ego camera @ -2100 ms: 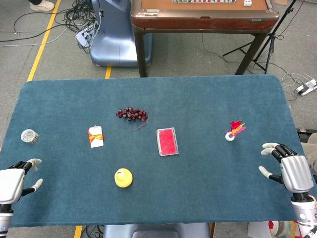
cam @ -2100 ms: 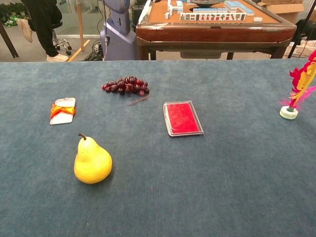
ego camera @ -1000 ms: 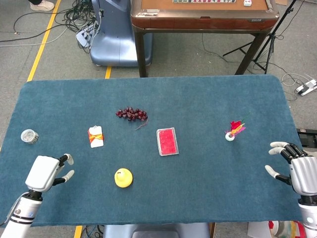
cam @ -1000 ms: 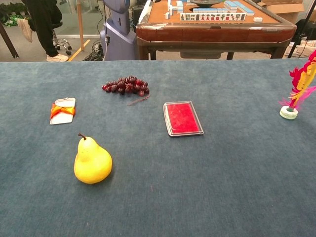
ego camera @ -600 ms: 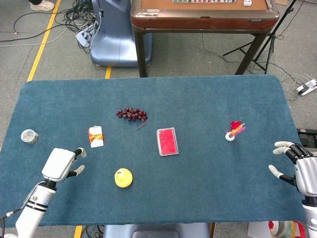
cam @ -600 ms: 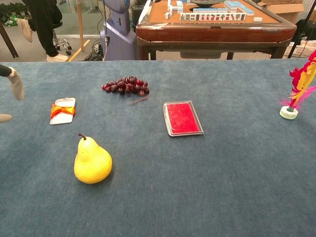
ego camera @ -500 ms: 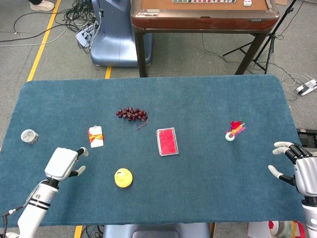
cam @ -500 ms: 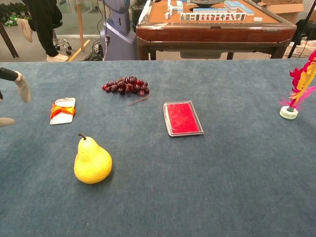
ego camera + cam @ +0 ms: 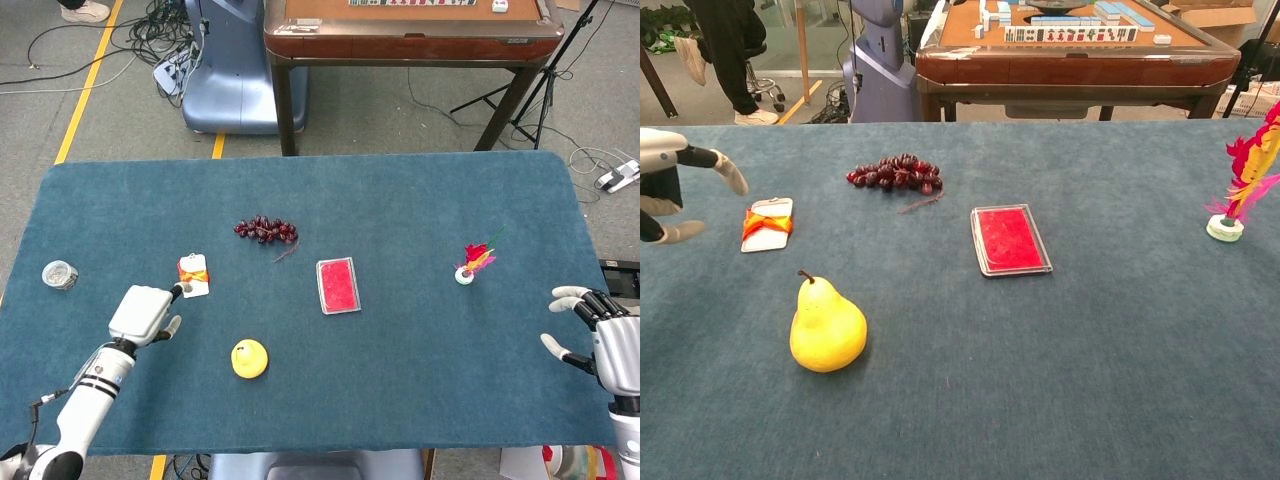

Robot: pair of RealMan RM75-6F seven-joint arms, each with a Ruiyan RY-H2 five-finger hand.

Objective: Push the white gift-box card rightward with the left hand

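Note:
The white gift-box card (image 9: 194, 275) with an orange ribbon lies flat on the blue table, left of centre; the chest view shows the card (image 9: 767, 223) too. My left hand (image 9: 146, 313) hovers just to the card's near left, its fingers apart and empty, one fingertip close to the card's left edge. In the chest view the left hand (image 9: 670, 195) enters from the left border, fingers spread toward the card. My right hand (image 9: 605, 342) rests open at the table's right edge, far from the card.
A yellow pear (image 9: 249, 358) sits right of the left hand. Dark grapes (image 9: 266, 230) lie behind the card, a red case (image 9: 338, 285) to its right. A feathered shuttlecock (image 9: 472, 263) stands at the right, a small round tin (image 9: 60, 274) at the far left.
My left hand has moved forward and rightward from the table's near-left corner to just beside the card. The card has not moved. The right hand drifted slightly right.

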